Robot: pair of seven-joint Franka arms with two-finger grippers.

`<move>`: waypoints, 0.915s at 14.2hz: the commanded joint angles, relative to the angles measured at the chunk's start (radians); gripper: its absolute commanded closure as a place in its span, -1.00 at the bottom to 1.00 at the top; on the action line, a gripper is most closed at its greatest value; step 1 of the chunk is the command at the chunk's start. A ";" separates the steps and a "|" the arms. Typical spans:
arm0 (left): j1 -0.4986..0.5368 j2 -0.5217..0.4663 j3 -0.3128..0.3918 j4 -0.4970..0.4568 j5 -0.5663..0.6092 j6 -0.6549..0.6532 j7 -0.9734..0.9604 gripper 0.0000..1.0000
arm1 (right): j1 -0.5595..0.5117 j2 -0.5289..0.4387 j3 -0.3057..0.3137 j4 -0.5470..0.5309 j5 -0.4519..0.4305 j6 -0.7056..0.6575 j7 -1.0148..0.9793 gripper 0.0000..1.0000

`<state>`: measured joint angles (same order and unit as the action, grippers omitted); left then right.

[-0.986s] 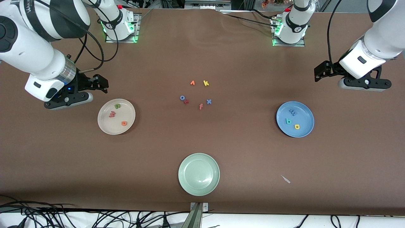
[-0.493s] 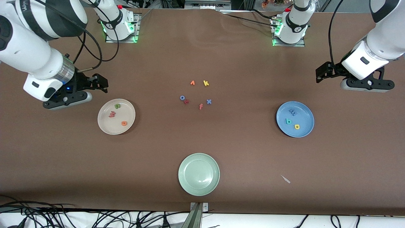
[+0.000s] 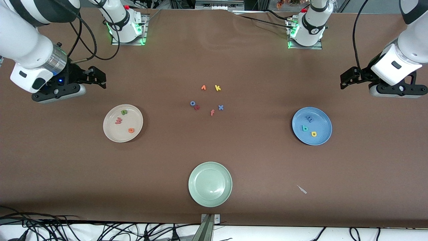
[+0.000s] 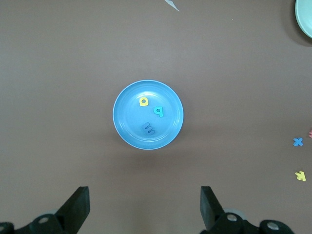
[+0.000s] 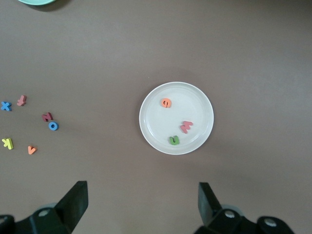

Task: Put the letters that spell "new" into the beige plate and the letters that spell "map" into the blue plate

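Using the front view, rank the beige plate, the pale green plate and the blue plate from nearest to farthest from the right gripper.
1. Round beige plate, at the right arm's end of the table, close to the right gripper.
2. Round pale green plate, mid-table, nearest the front camera.
3. Round blue plate, at the left arm's end.

In the left wrist view, the pale green plate point(image 4: 305, 17) is cut off at the picture's edge, so only a curved sliver of its rim shows. A pinkish-red letter point(image 4: 310, 132) at the same edge is clipped to a scrap, too little to read. Only the tips of the left gripper point(image 4: 145, 207) show; the edge cuts off the rest of it. In the right wrist view, the pale green plate point(image 5: 41, 2) is again mostly cropped. In the front view, the small pale scrap point(image 3: 302, 189) on the surface is too small to identify.
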<state>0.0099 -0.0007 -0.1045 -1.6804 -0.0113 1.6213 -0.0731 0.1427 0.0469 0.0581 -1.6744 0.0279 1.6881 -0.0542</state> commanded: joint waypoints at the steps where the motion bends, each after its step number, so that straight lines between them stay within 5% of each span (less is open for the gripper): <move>1: 0.005 0.019 -0.003 0.036 0.005 -0.012 0.012 -1.00 | -0.025 -0.005 0.008 0.007 0.000 -0.010 -0.003 -1.00; 4: 0.009 0.024 -0.003 0.048 0.005 -0.017 0.004 -1.00 | -0.025 -0.009 -0.052 0.009 0.004 -0.074 0.002 -1.00; 13: 0.007 0.022 -0.007 0.064 0.008 -0.023 0.012 -1.00 | -0.012 0.001 -0.049 0.033 0.003 -0.064 0.004 -1.00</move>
<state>0.0129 0.0053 -0.1060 -1.6507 -0.0113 1.6220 -0.0732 0.1285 0.0465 0.0052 -1.6597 0.0270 1.6359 -0.0511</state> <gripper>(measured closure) 0.000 0.000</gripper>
